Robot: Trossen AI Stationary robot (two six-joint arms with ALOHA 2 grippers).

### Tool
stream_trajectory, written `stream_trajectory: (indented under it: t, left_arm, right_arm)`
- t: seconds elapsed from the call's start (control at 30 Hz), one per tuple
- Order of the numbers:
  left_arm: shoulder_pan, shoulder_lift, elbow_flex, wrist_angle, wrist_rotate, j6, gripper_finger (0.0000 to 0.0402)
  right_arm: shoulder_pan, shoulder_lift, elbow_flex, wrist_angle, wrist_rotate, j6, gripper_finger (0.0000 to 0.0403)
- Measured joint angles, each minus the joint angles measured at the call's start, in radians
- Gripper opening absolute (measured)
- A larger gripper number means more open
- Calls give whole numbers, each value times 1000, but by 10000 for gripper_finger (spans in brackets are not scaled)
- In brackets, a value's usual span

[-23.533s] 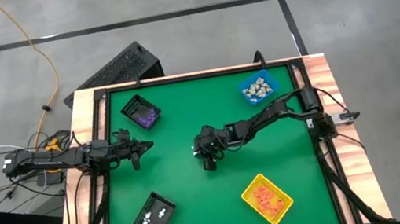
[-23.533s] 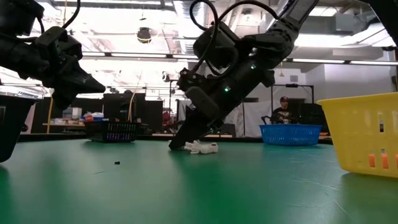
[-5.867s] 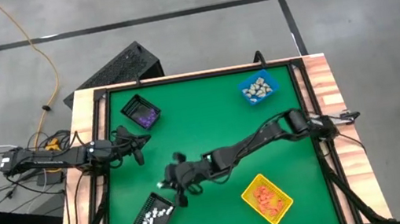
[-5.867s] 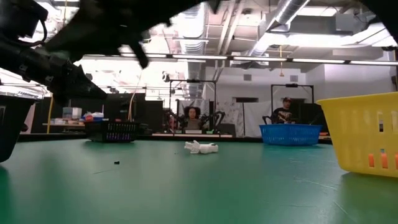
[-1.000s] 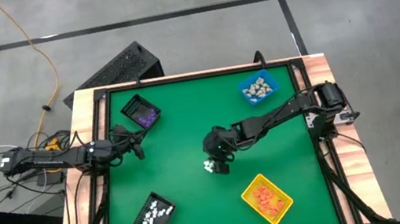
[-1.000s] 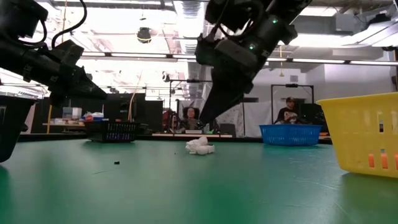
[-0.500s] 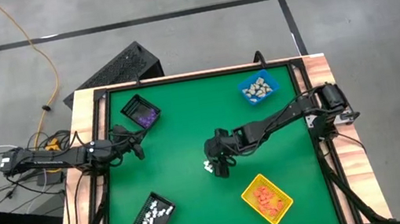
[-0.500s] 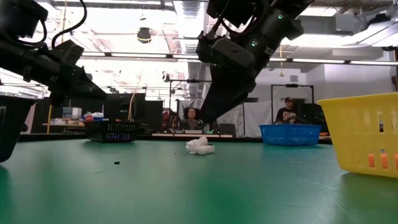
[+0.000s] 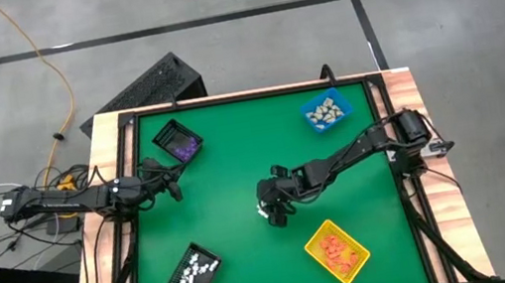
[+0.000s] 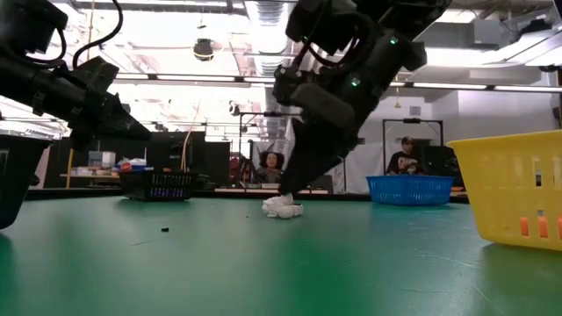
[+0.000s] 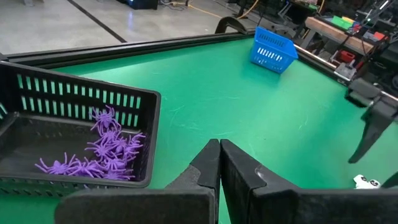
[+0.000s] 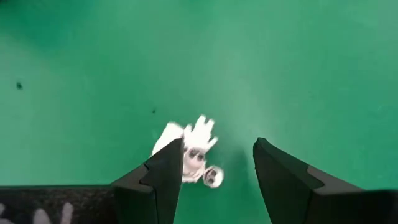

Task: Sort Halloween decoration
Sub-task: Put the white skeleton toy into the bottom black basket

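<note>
The left gripper (image 11: 219, 163) appears in the foreground with its two dark fingers (image 11: 208, 165) pressed together, nothing between them. It hangs above the green table (image 11: 249, 99), just beside the black slatted bin (image 11: 81, 102). That bin holds a cluster of purple spider pieces (image 11: 102, 146) heaped toward its near wall. Well apart from the black bin, near the table's far black rail (image 11: 155, 43), stands a small blue bin (image 11: 272, 50). The other arm (image 11: 373, 118) reaches down to the table, farther from the black bin than the left gripper. A small white piece (image 11: 367, 182) lies on the green surface beside that arm's tip.
</note>
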Motion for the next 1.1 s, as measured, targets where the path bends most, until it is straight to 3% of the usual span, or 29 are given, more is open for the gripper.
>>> stream_trajectory:
  t: [0.47, 0.63, 0.93, 1.1]
  left_arm:
    - [0, 0, 0, 0, -2, -2, 0]
    - [0, 0, 0, 0, -3, -3, 0]
    - [0, 0, 0, 0, -3, -2, 0]
    - [0, 0, 0, 0, -1, -2, 0]
  right_arm:
    - [2, 53, 1, 25, -6, 24, 195]
    - [2, 55, 2, 22, -12, 24, 154]
    - [4, 55, 2, 20, -11, 38, 33]
    - [4, 47, 18, 0, -9, 38, 29]
